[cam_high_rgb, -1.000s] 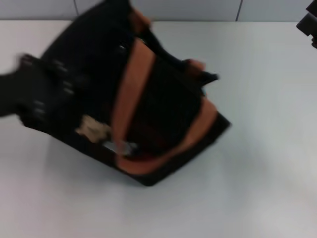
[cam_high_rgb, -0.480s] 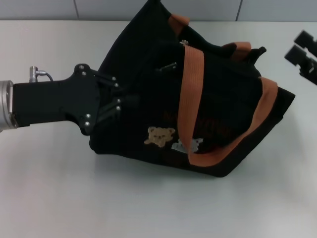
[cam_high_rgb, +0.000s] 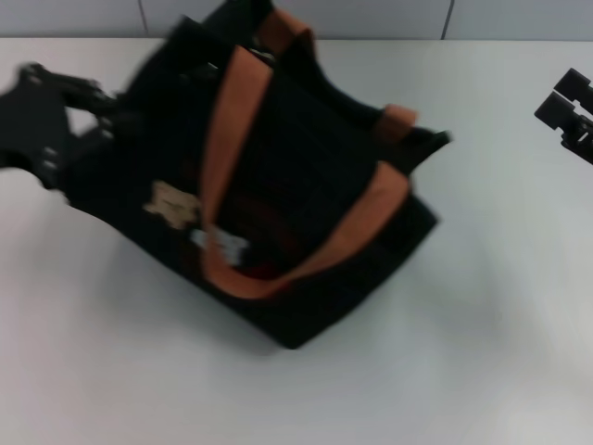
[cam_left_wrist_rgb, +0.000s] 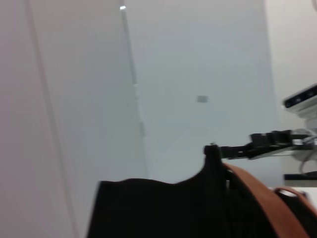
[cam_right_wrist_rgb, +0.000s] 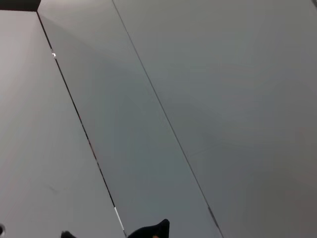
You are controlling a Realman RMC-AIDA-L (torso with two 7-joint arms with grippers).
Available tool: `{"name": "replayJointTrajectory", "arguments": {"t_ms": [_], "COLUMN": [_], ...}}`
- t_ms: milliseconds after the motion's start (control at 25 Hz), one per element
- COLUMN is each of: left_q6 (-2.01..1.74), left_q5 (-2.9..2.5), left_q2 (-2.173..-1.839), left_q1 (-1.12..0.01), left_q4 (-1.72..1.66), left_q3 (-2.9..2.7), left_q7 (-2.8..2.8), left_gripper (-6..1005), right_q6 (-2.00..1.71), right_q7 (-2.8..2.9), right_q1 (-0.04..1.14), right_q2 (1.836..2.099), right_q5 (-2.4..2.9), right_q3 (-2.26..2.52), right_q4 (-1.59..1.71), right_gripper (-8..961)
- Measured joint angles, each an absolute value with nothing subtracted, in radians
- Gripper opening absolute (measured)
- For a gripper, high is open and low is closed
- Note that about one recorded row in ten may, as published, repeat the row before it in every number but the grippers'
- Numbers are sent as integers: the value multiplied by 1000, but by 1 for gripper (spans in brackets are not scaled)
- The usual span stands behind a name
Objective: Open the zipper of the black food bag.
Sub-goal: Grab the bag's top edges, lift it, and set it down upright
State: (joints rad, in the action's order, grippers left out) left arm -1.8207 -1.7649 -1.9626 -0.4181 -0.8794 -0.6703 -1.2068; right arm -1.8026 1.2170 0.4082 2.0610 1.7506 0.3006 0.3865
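Left claw (cam_high_rgb: 93,120) grips the boxy black fabric food bag (cam_high_rgb: 278,204), positioning step; right claw (cam_high_rgb: 567,116), open and empty, must next reach the unseen zipper.

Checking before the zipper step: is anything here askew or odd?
Yes. The black food bag sits skewed and tipped on the table, its side gripped by the left end effector. The right end effector hangs apart from it.

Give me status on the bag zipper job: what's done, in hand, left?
Done: nothing visible; no opened zipper shows in any view. In hand: the left gripper is at the left end of the black food bag, which lies tilted on the table. Left: the right gripper sits far right, clear of the bag, so finding and pulling the zipper remains.
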Motion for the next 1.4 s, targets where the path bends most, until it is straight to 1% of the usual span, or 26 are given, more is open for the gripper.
{"name": "replayJointTrajectory", "arguments": {"t_ms": [40,80,120,200,280,360,480,600,680,720,800,880,1000,1280,1400], "left_q6": [-1835,-1835,-1846,-1868,-1896,-1906,-1907,-1924,-1935,-1935,-1928,-1917,-1911,-1842,-1818], "left_q5": [-1763,-1763,-1762,-1761,-1760,-1774,-1806,-1821,-1834,-1846,-1875,-1924,-1973,-1963,-1945], "left_q2": [-1936,-1936,-1926,-1920,-1923,-1937,-1968,-1977,-1980,-1987,-2006,-2038,-2067,-2071,-2073], "left_q1": [-420,-420,-420,-417,-412,-405,-397,-397,-400,-402,-408,-422,-449,-462,-462], "left_q4": [-901,-901,-924,-981,-1084,-1192,-1388,-1487,-1503,-1504,-1504,-1508,-1515,-1440,-1401], "left_q3": [-641,-641,-625,-606,-597,-597,-596,-622,-668,-698,-745,-786,-834,-981,-1028], "left_q7": [-1234,-1234,-1253,-1285,-1328,-1354,-1404,-1438,-1441,-1439,-1430,-1416,-1404,-1395,-1386], "left_gripper": [98,98,98,98,98,98,98,99,99,99,99,99,99,97,93], "right_q6": [-1802,-1802,-1801,-1801,-1798,-1789,-1779,-1772,-1767,-1767,-1767,-1767,-1772,-1786,-1801], "right_q7": [1217,1217,1217,1217,1217,1217,1217,1217,1217,1217,1216,1217,1221,1130,990], "right_q1": [412,416,419,423,428,435,446,449,448,447,444,441,438,420,397], "right_q2": [2061,2061,2061,2062,2063,2064,2064,2064,2064,2065,2065,2065,2065,2065,2074], "right_q5": [1751,1751,1752,1752,1752,1752,1754,1760,1760,1760,1760,1761,1769,1820,1826], "right_q3": [301,301,301,301,301,301,301,301,301,301,301,301,301,303,304], "right_q4": [387,387,387,387,386,377,363,362,362,362,361,361,360,335,311], "right_gripper": [841,841,841,840,840,839,839,838,838,837,837,837,836,834,834]}}
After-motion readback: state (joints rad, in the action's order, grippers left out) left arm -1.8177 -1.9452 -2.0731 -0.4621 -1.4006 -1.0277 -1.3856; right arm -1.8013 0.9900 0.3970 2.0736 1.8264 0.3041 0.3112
